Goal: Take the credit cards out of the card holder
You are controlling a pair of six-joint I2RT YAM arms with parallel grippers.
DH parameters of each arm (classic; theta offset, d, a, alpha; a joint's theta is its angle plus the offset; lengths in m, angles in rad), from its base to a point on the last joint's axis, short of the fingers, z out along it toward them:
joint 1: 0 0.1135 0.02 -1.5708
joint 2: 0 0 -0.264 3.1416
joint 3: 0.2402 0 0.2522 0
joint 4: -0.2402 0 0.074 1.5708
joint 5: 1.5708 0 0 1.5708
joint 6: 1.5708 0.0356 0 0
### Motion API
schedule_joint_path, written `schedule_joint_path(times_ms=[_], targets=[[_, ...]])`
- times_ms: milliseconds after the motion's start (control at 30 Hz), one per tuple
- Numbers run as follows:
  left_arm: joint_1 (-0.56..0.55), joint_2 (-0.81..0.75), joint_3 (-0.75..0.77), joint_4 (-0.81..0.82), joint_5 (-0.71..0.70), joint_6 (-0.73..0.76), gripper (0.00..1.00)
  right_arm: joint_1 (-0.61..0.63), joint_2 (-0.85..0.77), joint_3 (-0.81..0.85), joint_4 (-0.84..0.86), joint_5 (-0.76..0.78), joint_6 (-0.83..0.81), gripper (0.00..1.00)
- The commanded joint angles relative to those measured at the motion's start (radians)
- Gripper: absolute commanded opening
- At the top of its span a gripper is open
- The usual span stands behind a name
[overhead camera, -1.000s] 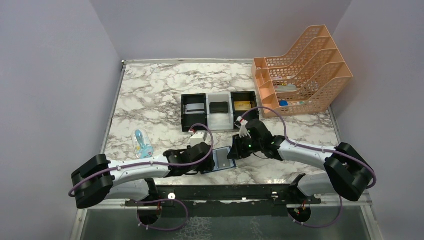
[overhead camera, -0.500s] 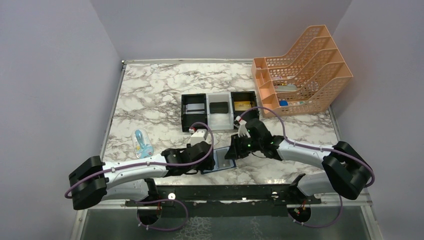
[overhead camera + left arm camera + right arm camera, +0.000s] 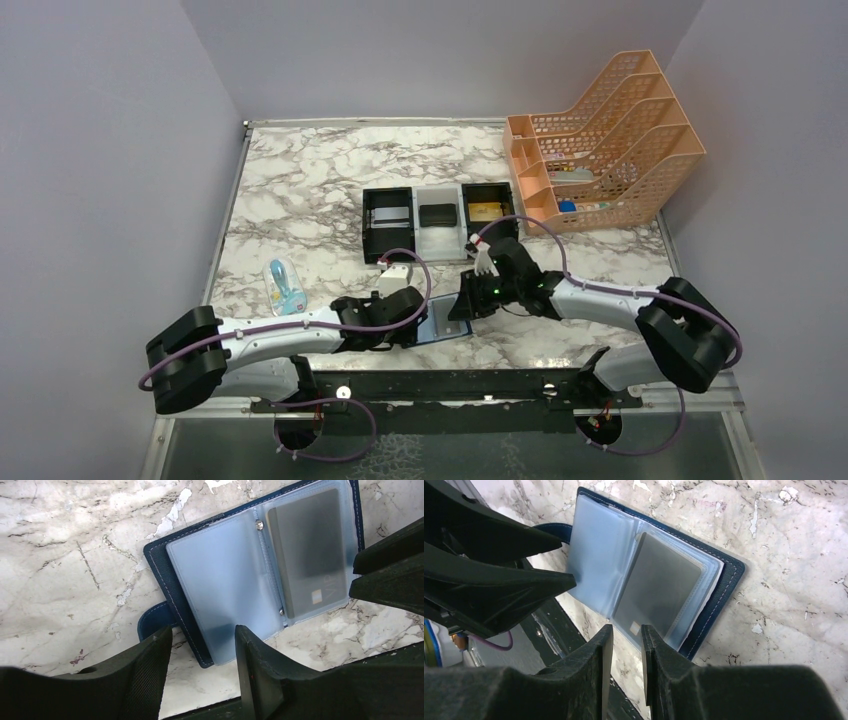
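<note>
**Card holder open flat, one grey card left in the right-hand pocket**

Left gripper point(image 3: 202, 630): jaws stand about half apart, nothing held. Its fingers hover over the near edge of the card holder's point(image 3: 225, 575) left leaf, with the small tab just beside the left finger.

Holder lies spread open on the marble table point(image 3: 300, 190), close to the near edge, between the two arms. Navy cover is face down and the pale clear pockets face up. The left pocket looks empty.

A silver-grey credit card point(image 3: 310, 550) sits in the right pocket, chip end toward the pocket's near edge.

Right gripper point(image 3: 626, 628): jaws nearly together, with a thin gap between them and nothing in it. The tips sit at that chip end; whether they touch the sleeve I cannot tell from the wrist view.

Handling judgement:
- Card is light, stiff, thin and slick, so it needs a flat pinch across its faces.
- Best hold is the chip-end short edge, where it nears the pocket mouth.
- Sleeves are soft and limp and will likely buckle or cling to the card.
- Holder is light and would probably slide or lift with the pull.
- Left fingers should press down on the left leaf or spine before the right arm draws the card out along its long axis.
</note>
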Motion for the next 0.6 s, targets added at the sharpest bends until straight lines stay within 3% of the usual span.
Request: schedule_joint_path(times_ms=[0, 200, 567], targets=[[-0.004, -0.020, 0.011, -0.019, -0.039, -0.010, 0.50, 0.001, 0.018, 0.012, 0.002, 0.022, 0.012, 0.28], [-0.005, -0.022, -0.008, -0.019, -0.033, -0.011, 0.40, 0.001, 0.052, 0.024, -0.028, 0.056, 0.001, 0.32], [-0.005, -0.006, -0.024, -0.007, -0.032, -0.007, 0.32, 0.000, 0.094, 0.021, -0.024, 0.041, 0.001, 0.34]])
